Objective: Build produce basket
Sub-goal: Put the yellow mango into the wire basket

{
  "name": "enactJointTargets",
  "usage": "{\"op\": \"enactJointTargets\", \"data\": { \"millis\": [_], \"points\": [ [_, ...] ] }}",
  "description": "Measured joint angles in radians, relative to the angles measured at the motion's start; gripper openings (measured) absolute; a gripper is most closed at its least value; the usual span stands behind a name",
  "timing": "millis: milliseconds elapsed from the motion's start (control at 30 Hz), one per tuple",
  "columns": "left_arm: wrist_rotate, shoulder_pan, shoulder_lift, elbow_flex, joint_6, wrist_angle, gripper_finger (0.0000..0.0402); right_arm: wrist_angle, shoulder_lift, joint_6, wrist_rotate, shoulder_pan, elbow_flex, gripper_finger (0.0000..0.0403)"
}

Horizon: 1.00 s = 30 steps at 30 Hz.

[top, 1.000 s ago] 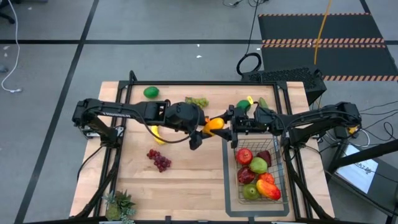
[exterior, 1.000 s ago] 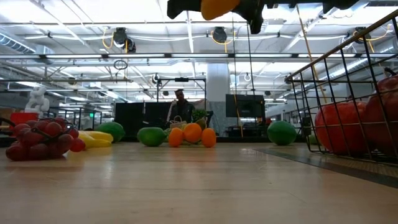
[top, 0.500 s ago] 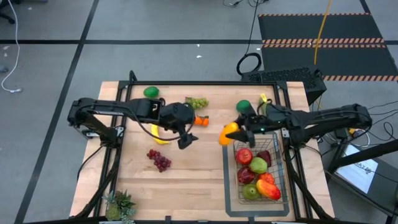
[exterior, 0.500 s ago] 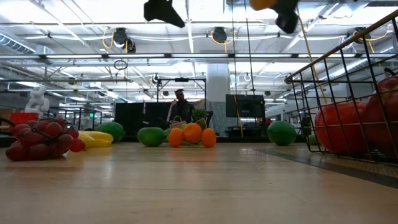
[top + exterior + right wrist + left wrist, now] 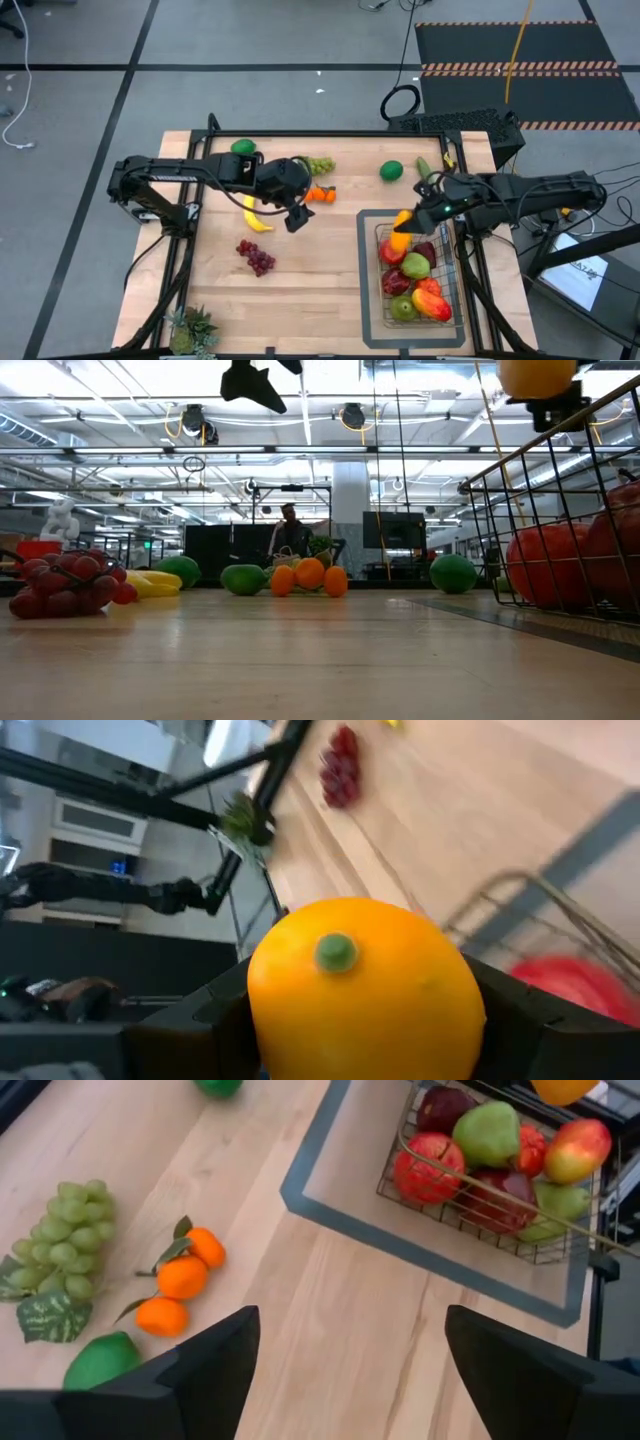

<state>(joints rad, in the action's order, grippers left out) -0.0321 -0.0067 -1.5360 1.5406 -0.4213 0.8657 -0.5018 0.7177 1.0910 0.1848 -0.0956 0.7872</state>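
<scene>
High view: R hand [image 5: 404, 224] grips orange fruit [image 5: 401, 221] over basket [image 5: 372, 300]; L hand [image 5: 295, 216] spread wide, empty.

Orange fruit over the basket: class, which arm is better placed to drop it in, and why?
Right. The right gripper is shut on the orange fruit above the basket rim. The left gripper is open and empty, near the small oranges.
</scene>
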Motion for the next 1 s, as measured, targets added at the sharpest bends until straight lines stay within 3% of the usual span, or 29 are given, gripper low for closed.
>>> {"op": "enactJointTargets", "data": {
  "millis": [300,633,1000],
  "points": [
    [-0.014,0.000,0.000,0.000,-0.053,-0.003,0.0274,-0.148,-0.047,0.053,0.031,0.000,0.000,0.0245],
    [-0.017,-0.029,0.000,0.000,-0.048,-0.020,0.0187,-0.283,-0.043,0.050,0.084,0.000,0.000,0.0246],
    [-0.019,-0.098,0.000,0.000,-0.032,-0.219,0.0099,-0.452,-0.003,0.102,0.119,0.000,0.000,0.0246]
  ]
}}
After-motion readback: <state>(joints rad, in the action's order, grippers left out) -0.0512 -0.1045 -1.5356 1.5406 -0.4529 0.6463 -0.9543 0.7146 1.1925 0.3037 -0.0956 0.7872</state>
